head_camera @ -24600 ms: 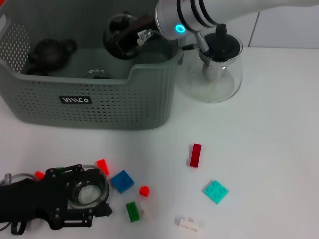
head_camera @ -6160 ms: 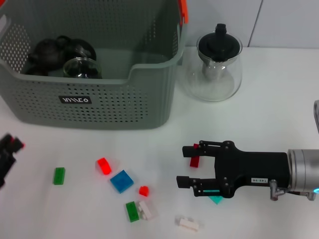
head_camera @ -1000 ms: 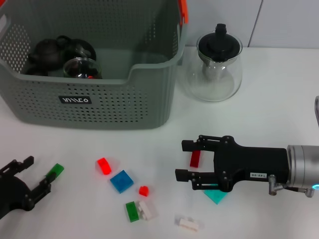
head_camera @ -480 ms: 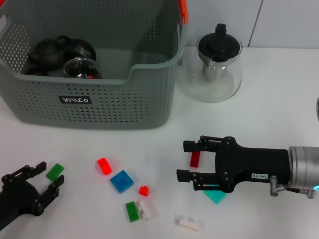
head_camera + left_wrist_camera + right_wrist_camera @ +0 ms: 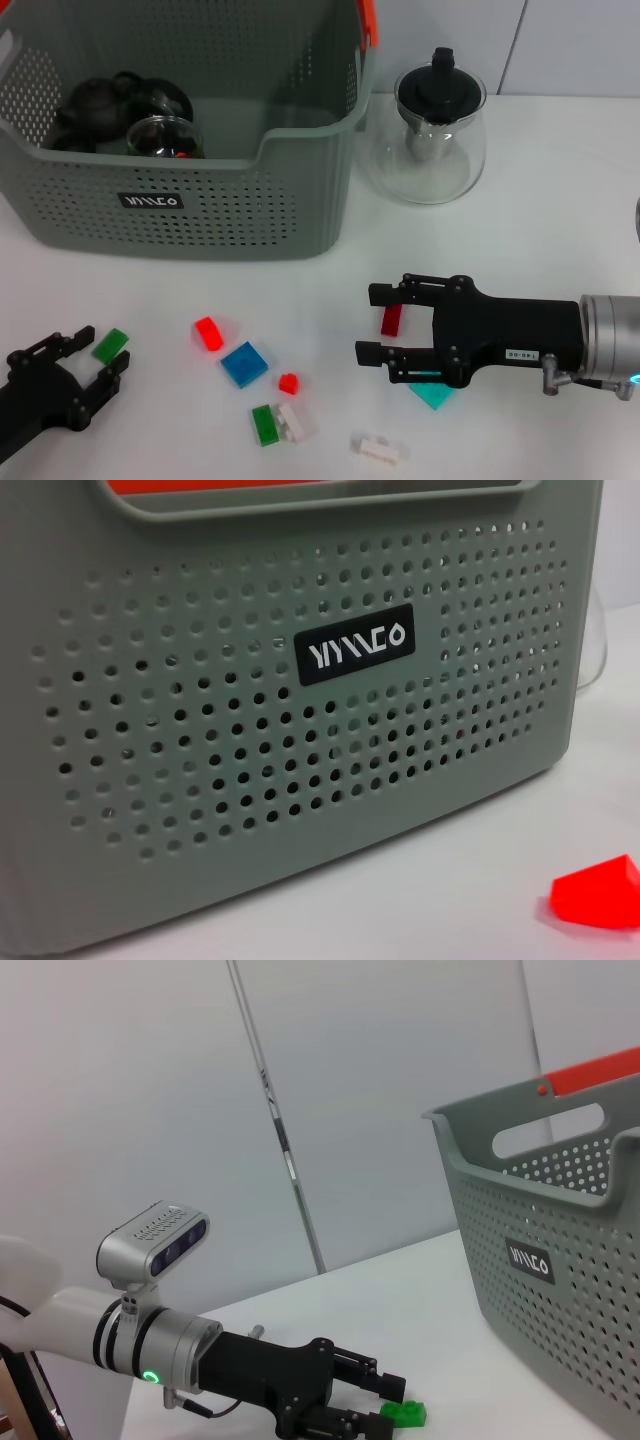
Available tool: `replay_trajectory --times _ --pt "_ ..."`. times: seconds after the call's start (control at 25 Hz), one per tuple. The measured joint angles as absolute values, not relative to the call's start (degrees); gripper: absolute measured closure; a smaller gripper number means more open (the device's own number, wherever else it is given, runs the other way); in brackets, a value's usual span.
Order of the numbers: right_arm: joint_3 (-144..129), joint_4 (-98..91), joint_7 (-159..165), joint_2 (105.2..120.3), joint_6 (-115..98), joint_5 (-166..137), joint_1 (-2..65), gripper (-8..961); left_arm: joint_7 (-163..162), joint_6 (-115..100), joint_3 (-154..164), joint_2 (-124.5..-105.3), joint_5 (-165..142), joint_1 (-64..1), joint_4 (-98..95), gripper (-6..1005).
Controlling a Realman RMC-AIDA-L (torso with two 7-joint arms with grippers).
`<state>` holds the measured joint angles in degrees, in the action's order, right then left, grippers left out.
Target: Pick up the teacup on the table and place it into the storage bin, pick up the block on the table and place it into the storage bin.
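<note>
The grey storage bin point(image 5: 200, 215) with an orange handle stands at the back left; a glass teacup point(image 5: 165, 138) lies inside it beside dark tea ware. My left gripper point(image 5: 103, 348) is low at the front left, open, its fingers flanking a green block point(image 5: 110, 344) on the table. The right wrist view shows this left gripper point(image 5: 382, 1407) by the green block point(image 5: 404, 1414). My right gripper point(image 5: 366, 322) is open at centre right, with a dark red block point(image 5: 391, 319) on the table below its fingers.
Loose on the table are a red block point(image 5: 208, 332), a blue block point(image 5: 244, 364), a small red block point(image 5: 288, 382), a green-and-white pair point(image 5: 270, 424), a white block point(image 5: 378, 449) and a teal block point(image 5: 432, 393). A glass teapot point(image 5: 428, 120) stands right of the bin.
My left gripper has slid towards the green block, so its open fingers now flank it. The right gripper has moved away from the bin and opened.
</note>
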<state>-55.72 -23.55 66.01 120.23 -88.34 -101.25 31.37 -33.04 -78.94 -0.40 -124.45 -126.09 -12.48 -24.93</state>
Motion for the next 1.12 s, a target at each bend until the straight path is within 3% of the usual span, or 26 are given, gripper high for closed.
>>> replay_trajectory --times 0.32,0.64,0.8,0.92,1.12 --pt "-55.72 -23.55 66.01 120.23 -88.35 -101.25 31.37 162 -34.29 -78.54 -0.79 -124.34 -126.12 -12.56 -25.07 533" --pt "-55.72 -23.55 66.01 120.23 -88.64 -101.25 31.44 162 -36.18 -79.49 -0.85 -124.32 -126.11 -12.45 -25.60 762" --pt "-55.72 -23.55 66.01 120.23 -88.72 -101.24 31.34 162 -39.91 -85.71 -1.15 -124.07 -125.79 -11.95 -27.91 803" --pt "-55.72 -23.55 66.00 120.24 -88.70 -101.25 31.28 162 -45.56 -94.42 -1.38 -123.23 -125.17 -11.96 -30.63 804" --pt "-55.72 -23.55 66.01 120.23 -88.65 -101.25 31.28 162 -58.01 -112.04 -4.32 -120.30 -121.18 -15.23 -34.23 783"
